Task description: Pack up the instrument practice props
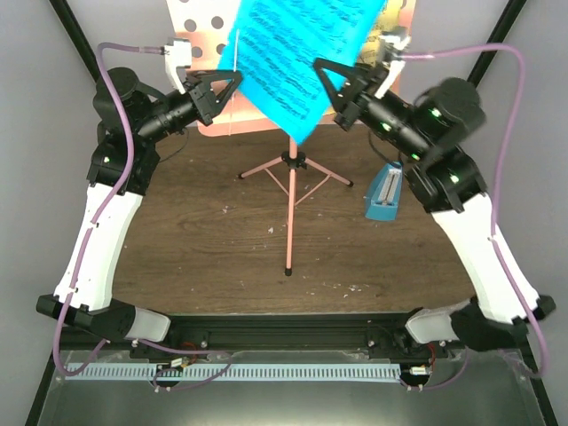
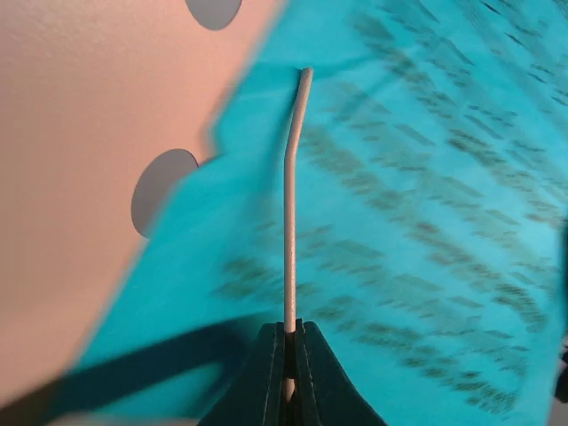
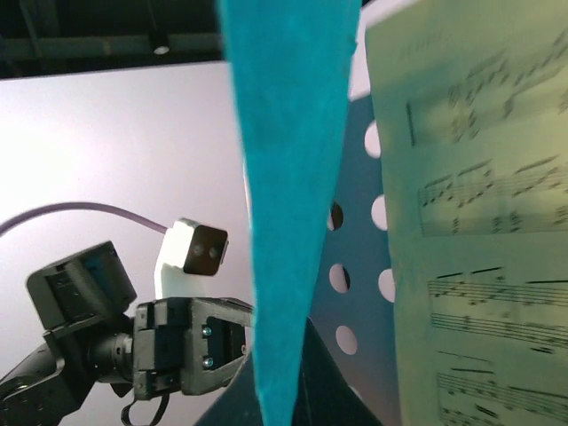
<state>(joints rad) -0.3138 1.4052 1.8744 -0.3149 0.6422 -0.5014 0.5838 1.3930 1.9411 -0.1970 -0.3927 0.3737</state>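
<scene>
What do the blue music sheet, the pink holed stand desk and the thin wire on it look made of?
Blue printed music sheet: thin matte paper, visibly bowed. Salmon-pink hole-punched stand desk: likely painted sheet metal, finely grained matte face. Thin salmon-pink bent wire: probably coated metal, holding its kink.

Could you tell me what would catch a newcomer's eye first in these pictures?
The bright blue music sheet hangs slanted across the salmon-pink music stand at the far middle of the table, its edge pinched in the right hand. The left hand is shut on a thin wire in front of that sheet, and a small blue metronome stands right of the stand's legs.
</scene>
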